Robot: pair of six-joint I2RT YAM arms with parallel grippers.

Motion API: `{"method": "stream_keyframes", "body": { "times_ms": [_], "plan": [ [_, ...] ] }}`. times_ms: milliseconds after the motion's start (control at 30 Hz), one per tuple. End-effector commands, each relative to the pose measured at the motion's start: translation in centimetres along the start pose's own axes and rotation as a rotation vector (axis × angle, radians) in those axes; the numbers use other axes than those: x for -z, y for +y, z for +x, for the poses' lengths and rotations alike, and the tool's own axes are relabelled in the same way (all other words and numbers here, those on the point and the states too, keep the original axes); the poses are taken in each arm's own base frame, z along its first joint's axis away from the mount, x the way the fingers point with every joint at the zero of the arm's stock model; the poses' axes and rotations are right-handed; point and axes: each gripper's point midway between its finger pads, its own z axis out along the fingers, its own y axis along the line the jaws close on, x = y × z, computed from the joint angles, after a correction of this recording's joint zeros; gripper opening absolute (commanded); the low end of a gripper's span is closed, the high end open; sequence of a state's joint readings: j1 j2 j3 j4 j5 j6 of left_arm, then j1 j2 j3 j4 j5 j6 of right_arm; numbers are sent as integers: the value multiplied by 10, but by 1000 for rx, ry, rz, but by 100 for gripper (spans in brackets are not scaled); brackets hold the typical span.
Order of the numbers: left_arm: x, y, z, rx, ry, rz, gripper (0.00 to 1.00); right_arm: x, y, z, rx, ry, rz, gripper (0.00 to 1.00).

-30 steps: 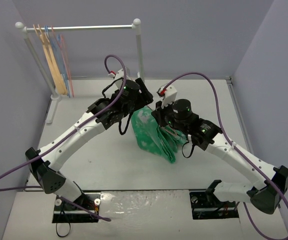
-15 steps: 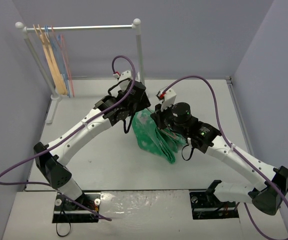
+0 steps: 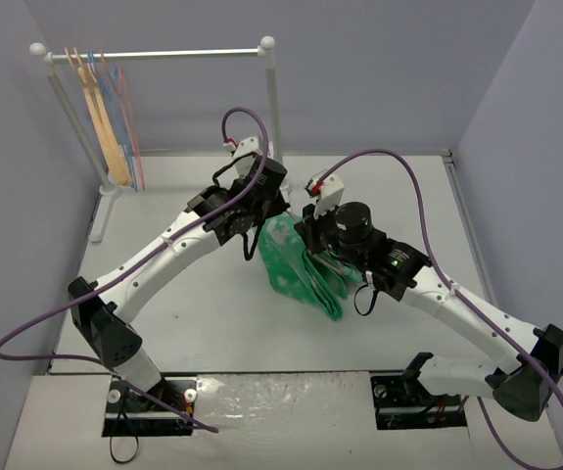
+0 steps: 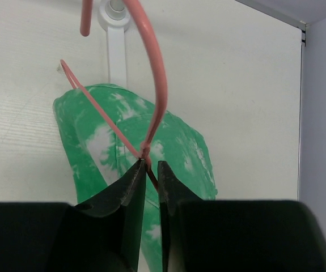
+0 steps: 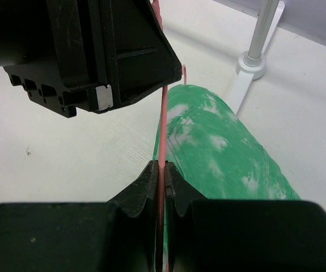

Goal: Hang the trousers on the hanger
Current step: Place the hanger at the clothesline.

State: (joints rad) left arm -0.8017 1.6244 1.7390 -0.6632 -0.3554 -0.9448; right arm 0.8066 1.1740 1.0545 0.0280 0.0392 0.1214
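The green, white-blotched trousers [image 3: 301, 269] hang folded over the pink wire hanger between both arms, above the table. In the left wrist view the hanger [image 4: 158, 85] rises to its hook, with the trousers [image 4: 94, 136] draped below. My left gripper [image 4: 151, 165] has its jaws drawn in on the hanger's neck just under the twist. My right gripper [image 5: 161, 165] is shut on a straight run of the hanger wire [image 5: 163, 130], the trousers [image 5: 219, 147] beside it. In the top view the left gripper [image 3: 266, 211] and the right gripper [image 3: 310, 240] sit close together.
A white clothes rack [image 3: 154, 54] stands at the back left, carrying a tan wooden hanger [image 3: 105, 117] and light blue wire hangers [image 3: 124, 108]. Its right post [image 3: 273, 98] and foot [image 4: 116, 34] stand just behind the grippers. Grey walls enclose the table.
My left arm has turned a little at the hanger and its jaws have closed from wide open onto the hanger's neck. The right arm and the trousers have barely moved.
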Motion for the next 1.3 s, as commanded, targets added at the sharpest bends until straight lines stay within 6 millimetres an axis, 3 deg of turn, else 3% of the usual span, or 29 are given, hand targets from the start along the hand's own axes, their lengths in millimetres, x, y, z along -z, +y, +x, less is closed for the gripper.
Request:
{"method": "stream_keyframes", "body": {
  "times_ms": [0, 67, 133, 267, 467, 567, 700, 767, 1133, 1200, 1267],
  "plan": [
    [7, -10, -24, 11, -64, 26, 7, 10, 13, -46, -7, -174, -43, 0],
    [6, -7, -24, 6, -65, 15, 8, 9, 13, -45, -7, -171, -44, 0],
    [3, -3, -23, -4, -68, -9, 21, 8, 15, -44, -4, -167, -48, 0],
    [-1, 1, -22, -18, -69, -35, 32, 7, 16, -43, -3, -165, -50, 0],
    [-5, 4, -25, -34, -79, -55, 33, 5, 16, -41, 1, -163, -49, 0],
    [-6, 3, -29, -32, -89, -55, 30, 4, 17, -39, 3, -160, -52, 0],
    [-6, 2, -33, -35, -97, -54, 14, 1, 19, -33, 7, -146, -55, 0],
    [-5, 1, -33, -34, -96, -50, 1, -1, 20, -30, 10, -138, -57, 0],
    [15, 4, -53, -99, -147, -39, 0, -11, 28, -17, 15, -100, -80, 1],
    [20, 8, -57, -119, -163, -53, 0, -11, 31, -19, 9, -101, -95, 10],
    [25, 13, -61, -126, -173, -62, 0, -11, 40, -19, -3, -97, -134, 24]
  ]
}}
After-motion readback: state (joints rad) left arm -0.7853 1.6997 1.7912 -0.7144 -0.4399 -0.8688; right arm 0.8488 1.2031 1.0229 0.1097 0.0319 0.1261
